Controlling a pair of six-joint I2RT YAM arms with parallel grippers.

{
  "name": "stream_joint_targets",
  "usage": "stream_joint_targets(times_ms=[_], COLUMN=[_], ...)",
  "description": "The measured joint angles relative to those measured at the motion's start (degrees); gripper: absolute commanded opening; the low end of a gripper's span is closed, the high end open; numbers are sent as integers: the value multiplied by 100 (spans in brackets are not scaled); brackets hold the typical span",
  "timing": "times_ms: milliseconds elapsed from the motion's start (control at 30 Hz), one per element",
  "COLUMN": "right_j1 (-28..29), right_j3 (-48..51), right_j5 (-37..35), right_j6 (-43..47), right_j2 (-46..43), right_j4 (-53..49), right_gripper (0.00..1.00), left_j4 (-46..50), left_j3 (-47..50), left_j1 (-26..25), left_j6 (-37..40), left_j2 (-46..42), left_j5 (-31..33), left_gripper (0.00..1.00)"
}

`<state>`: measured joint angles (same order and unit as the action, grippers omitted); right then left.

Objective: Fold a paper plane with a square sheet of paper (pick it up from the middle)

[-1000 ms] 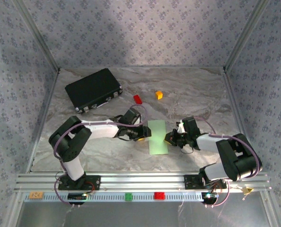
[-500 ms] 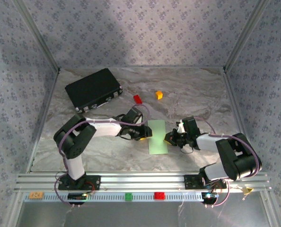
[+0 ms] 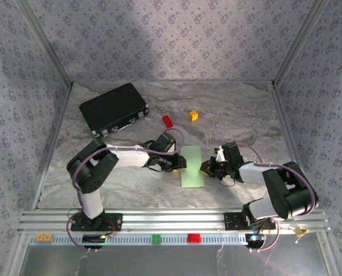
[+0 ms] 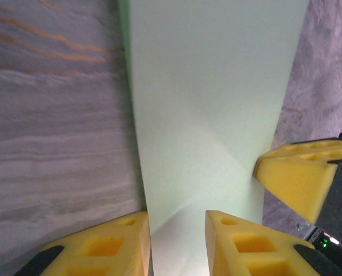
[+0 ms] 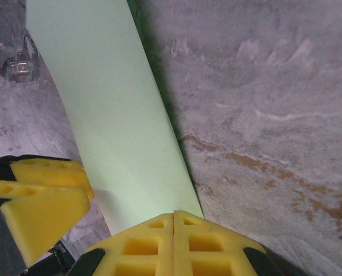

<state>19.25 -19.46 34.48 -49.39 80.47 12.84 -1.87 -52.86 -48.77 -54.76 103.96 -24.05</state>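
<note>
The square sheet of paper (image 3: 192,167) is pale green and lies on the table folded into a long narrow strip, with faint diagonal creases (image 4: 217,115). My left gripper (image 3: 179,163) sits at the strip's left edge. Its yellow fingers (image 4: 251,247) stand a small gap apart, with the paper's near end running between them (image 4: 178,221). My right gripper (image 3: 207,168) is at the strip's right edge, shut, its joined fingertips (image 5: 174,217) resting at the paper's edge (image 5: 113,115). Its yellow finger also shows beside the paper in the left wrist view (image 4: 297,178).
A black case (image 3: 113,108) lies at the back left. A red block (image 3: 167,121) and an orange block (image 3: 193,115) sit behind the paper. A green block (image 3: 156,239) and a red block (image 3: 193,237) rest on the front rail. Patterned walls enclose the marble table.
My left arm has shifted right onto the paper's left edge, and its jaws have narrowed. The right gripper and the paper have stayed put.
</note>
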Motion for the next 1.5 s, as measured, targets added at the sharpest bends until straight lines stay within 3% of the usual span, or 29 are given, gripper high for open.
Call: stream_joint_targets(times_ms=[233, 400, 533, 667, 767, 867, 900, 933, 967, 1233, 1333, 1500], right_j1=[0, 0, 0, 13, 109, 343, 476, 632, 791, 2857, 3679, 4784], right_j3=[4, 22, 92, 142, 138, 98, 81, 79, 79, 295, 291, 153], right_j5=[-2, 4, 48, -48, -229, -498, -640, -780, -927, -2658, -3316, -4470], right_j6=[-37, -44, -90, -9, 190, 501, 629, 752, 857, 2546, 3296, 4406], right_j2=[0, 0, -44, -417, -1034, -1729, -1950, -2157, -2332, -3370, -3250, -2446], right_j4=[13, 66, 221, 57, -317, -678, -796, -866, -918, -894, -789, -675], right_gripper=[3, 4, 16, 30, 46, 55, 58, 70, 76, 64, 58, 59], left_j4=[-42, -57, -48, 35, 74, 122, 160, 195, 227, 533, 573, 612], left_j3=[0, 0, 0, 2, 13, 68, 107, 160, 197, 393, 393, 396], left_j1=[-24, -26, -26, -22, 0, 50, 83, 125, 160, 407, 415, 415], left_j6=[2, -15, -39, -35, -33, -22, -22, -22, -20, -22, -22, -24], left_j2=[0, -2, -4, -120, -332, -577, -660, -750, -809, -1132, -1161, -1169], left_j5=[2, 7, 52, 98, 92, 90, 87, 87, 85, 72, 68, 68], left_gripper=[26, 16, 3, 1, 1, 1, 1, 1, 1, 1, 0, 0])
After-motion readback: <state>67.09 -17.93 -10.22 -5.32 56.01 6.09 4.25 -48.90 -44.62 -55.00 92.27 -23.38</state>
